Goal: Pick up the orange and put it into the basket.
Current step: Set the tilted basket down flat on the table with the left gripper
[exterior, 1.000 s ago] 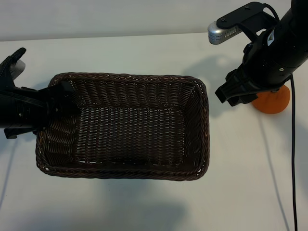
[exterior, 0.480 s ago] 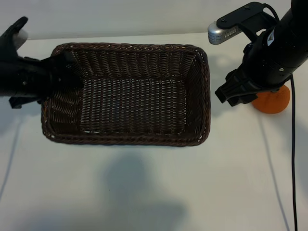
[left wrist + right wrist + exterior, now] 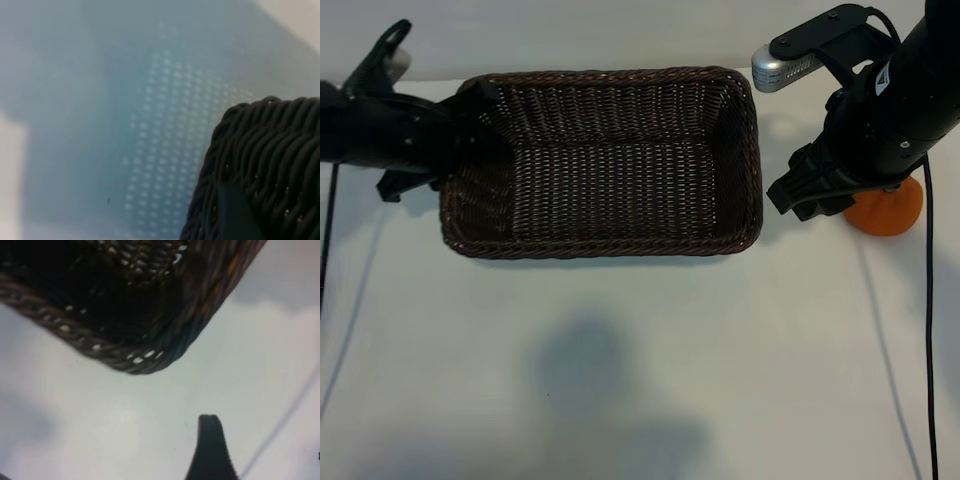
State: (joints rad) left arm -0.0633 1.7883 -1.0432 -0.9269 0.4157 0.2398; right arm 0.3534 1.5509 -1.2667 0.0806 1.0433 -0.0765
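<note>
Left gripper (image 3: pixel 470 135) clamped on left rim of basket (image 3: pixel 605 245), upper centre of frame. Orange (image 3: pixel 888 212) on bench (image 3: pixel 640 380), far right, partly under right gripper (image 3: pixel 810 195), which hangs apart, empty. Step: positioning basket. Next: right gripper must grip right rim of basket.

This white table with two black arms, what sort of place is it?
Probably a robot test bench: a bare white table, two arms, and only a wicker basket and an orange as props.
</note>
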